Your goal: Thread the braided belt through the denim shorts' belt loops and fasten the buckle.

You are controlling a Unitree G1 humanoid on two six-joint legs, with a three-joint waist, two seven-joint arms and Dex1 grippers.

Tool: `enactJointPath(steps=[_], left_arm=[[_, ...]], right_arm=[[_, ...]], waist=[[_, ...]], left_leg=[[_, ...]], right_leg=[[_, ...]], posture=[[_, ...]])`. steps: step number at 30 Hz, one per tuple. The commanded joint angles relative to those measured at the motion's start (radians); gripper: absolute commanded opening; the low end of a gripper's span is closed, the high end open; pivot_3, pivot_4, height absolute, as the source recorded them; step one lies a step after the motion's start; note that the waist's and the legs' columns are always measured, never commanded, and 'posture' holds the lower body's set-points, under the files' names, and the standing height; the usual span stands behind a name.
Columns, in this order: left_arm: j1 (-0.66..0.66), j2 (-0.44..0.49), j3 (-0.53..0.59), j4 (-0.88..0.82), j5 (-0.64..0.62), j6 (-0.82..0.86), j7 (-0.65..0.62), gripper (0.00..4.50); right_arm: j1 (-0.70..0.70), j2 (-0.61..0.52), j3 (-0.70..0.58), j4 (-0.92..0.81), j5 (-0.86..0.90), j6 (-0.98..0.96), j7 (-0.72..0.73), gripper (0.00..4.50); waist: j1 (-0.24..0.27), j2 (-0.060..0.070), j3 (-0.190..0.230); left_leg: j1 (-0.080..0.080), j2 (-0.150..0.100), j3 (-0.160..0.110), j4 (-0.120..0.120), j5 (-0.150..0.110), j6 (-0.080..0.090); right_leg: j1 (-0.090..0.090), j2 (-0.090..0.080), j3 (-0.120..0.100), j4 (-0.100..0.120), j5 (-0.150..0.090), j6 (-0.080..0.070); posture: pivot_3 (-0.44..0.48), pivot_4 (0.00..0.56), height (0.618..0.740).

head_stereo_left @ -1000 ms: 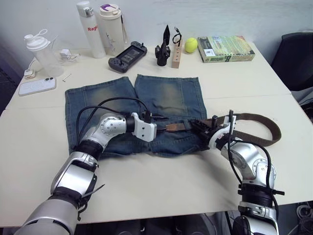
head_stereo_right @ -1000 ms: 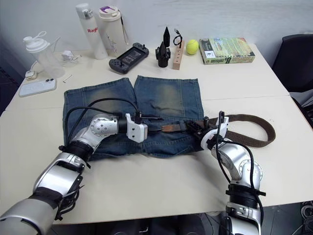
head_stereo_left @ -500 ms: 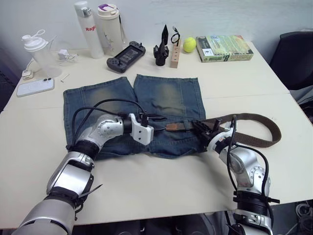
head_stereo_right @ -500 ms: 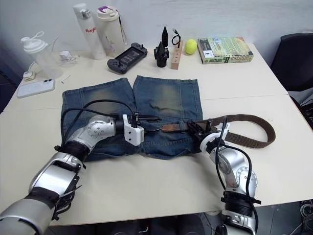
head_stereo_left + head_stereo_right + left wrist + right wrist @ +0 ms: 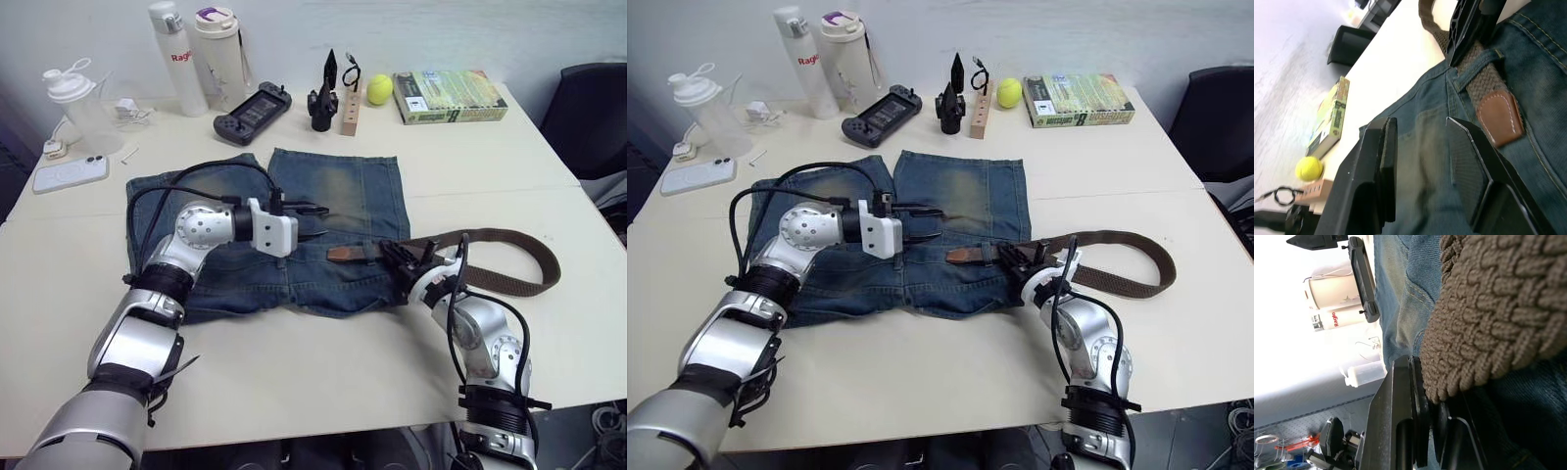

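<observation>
The denim shorts (image 5: 338, 196) lie flat mid-table. The braided belt (image 5: 502, 233) curves over the table on the right and runs onto the waistband, where its tan tip (image 5: 343, 254) rests. In the left wrist view the strap passes under one of the belt loops (image 5: 1488, 57), with the tip (image 5: 1501, 117) just past it. My right gripper (image 5: 397, 257) is shut on the strap at the shorts' right edge, and its fingers (image 5: 1410, 421) clamp the weave. My left gripper (image 5: 313, 209) hovers open and empty over the shorts, beyond the tip. The buckle is hidden.
Along the back edge stand two bottles (image 5: 174, 59), a shaker bottle (image 5: 78, 108), a game controller (image 5: 253, 100), a wooden block (image 5: 350, 106), a tennis ball (image 5: 381, 89) and a book (image 5: 449, 95). A phone (image 5: 71, 173) lies far left. A black chair (image 5: 593, 108) stands right.
My left gripper has risen higher above the belt tip. The right gripper keeps its hold on the strap in about the same place.
</observation>
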Motion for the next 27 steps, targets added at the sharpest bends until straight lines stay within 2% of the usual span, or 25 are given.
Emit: enactJointPath(steps=[1, 4, 8, 17, 27], left_arm=[[0.011, 0.002, -0.033, 0.023, 0.053, -0.060, -0.009, 1.85], [0.027, 0.010, -0.052, 0.026, 0.074, -0.071, -0.020, 1.85], [0.025, 0.004, -0.067, 0.040, 0.141, -0.066, 0.028, 1.85], [-0.014, -0.009, -0.119, 0.056, 0.357, -0.011, 0.239, 1.85], [-0.014, -0.014, -0.159, 0.046, 0.429, 0.000, 0.292, 1.85]], right_arm=[[-0.006, 0.009, 0.006, -0.033, 0.016, -0.010, 0.015, 0.00], [-0.011, 0.009, 0.006, -0.038, 0.021, -0.019, 0.013, 0.00], [-0.015, 0.007, 0.009, -0.040, 0.023, -0.027, 0.012, 0.00], [-0.015, 0.004, 0.026, -0.058, 0.028, -0.024, 0.012, 0.00], [-0.006, 0.012, 0.034, -0.073, 0.026, -0.029, 0.010, 0.00]], waist=[[-0.002, 0.000, 0.000], [-0.003, 0.000, 0.000], [0.000, 0.000, 0.000], [0.003, 0.000, 0.000], [0.007, 0.000, 0.000]], left_leg=[[0.000, 0.000, 0.000, 0.000, 0.000, 0.000], [-0.001, 0.000, 0.001, -0.001, 0.000, 0.000], [-0.001, 0.000, 0.002, 0.000, 0.000, 0.000], [0.000, 0.000, 0.002, 0.000, 0.000, 0.000], [0.000, 0.000, 0.002, 0.001, 0.000, 0.000]], right_leg=[[0.000, 0.000, 0.000, 0.000, 0.000, 0.000], [-0.002, 0.000, 0.001, 0.000, 0.000, 0.000], [-0.002, 0.000, 0.001, 0.001, 0.000, 0.000], [-0.002, -0.001, 0.001, 0.001, 0.000, 0.000], [-0.002, -0.001, 0.001, 0.003, 0.000, 0.000]], posture=[[0.000, 0.150, 0.724], [0.000, 0.150, 0.724], [0.000, 0.150, 0.724], [0.000, 0.150, 0.724], [0.000, 0.150, 0.724]])
